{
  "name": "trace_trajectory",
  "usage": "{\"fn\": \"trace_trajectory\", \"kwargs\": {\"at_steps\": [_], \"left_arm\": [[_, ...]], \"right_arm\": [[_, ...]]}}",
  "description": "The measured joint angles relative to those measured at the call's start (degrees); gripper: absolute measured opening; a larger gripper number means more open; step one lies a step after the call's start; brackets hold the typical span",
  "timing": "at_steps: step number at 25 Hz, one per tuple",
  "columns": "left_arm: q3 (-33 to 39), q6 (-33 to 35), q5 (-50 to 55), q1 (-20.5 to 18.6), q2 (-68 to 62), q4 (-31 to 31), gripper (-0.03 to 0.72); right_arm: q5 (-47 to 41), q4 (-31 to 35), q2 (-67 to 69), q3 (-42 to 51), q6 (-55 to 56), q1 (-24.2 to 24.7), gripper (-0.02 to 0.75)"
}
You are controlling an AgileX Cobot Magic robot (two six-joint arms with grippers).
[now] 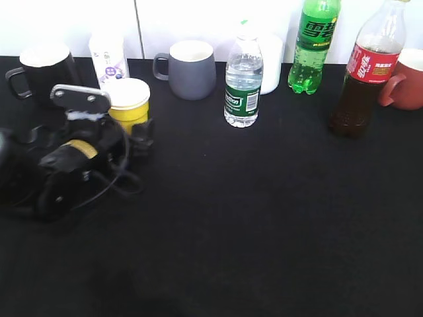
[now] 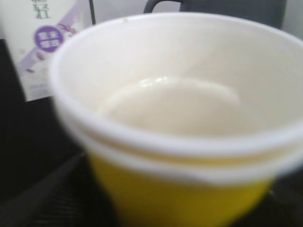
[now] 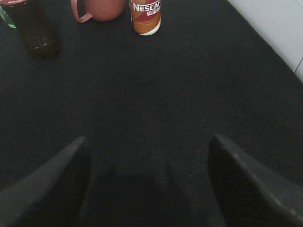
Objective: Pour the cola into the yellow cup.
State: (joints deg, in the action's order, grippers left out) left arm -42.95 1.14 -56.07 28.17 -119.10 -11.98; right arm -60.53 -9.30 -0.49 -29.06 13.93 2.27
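The cola (image 1: 360,86), a tall clear bottle of dark liquid with a red label, stands at the back right. Its base also shows at the top left of the right wrist view (image 3: 35,33). The yellow cup (image 1: 130,102) stands upright at the back left and looks empty, its white inside filling the left wrist view (image 2: 180,189). My left gripper (image 1: 129,132) is low on the table with the cup's lower part between its jaws, which look open. My right gripper (image 3: 149,142) is open and empty over bare black cloth, far from the cola and outside the exterior view.
Along the back stand a black mug (image 1: 43,69), a white carton (image 1: 108,56), a grey mug (image 1: 192,69), a small water bottle (image 1: 243,82), a green soda bottle (image 1: 314,46) and a red mug (image 1: 406,82). A Nescafé can (image 3: 146,16) stands beside the red mug.
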Motion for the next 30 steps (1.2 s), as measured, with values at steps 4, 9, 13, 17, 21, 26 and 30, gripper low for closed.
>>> {"fn": "trace_trajectory", "kwargs": {"at_steps": [4,9,13,17,21,26,30], "left_arm": [[-2.1,-0.2,0.1,0.0,-1.8,3.8,0.494],[-1.6,-0.6,1.6,-0.1,-0.2,5.8,0.445],[2.6,-4.0,7.5,0.0,12.5,14.3,0.445],[4.0,-19.4,9.5,0.0,17.3,36.5,0.444],[4.1,-25.5,3.4,0.0,17.4,53.5,0.444],[4.1,-25.5,1.3,0.0,17.4,54.9,0.444],[4.1,-25.5,0.8,0.0,17.4,56.1,0.443]], "right_arm": [[0.0,0.1,0.0,0.0,0.0,0.0,0.587],[0.0,0.1,0.0,0.0,0.0,0.0,0.586],[0.0,0.1,0.0,0.0,0.0,0.0,0.586],[0.0,0.1,0.0,0.0,0.0,0.0,0.586],[0.0,0.1,0.0,0.0,0.0,0.0,0.586],[0.0,0.1,0.0,0.0,0.0,0.0,0.586],[4.2,-0.9,3.6,-0.9,-0.1,0.0,0.586]]}}
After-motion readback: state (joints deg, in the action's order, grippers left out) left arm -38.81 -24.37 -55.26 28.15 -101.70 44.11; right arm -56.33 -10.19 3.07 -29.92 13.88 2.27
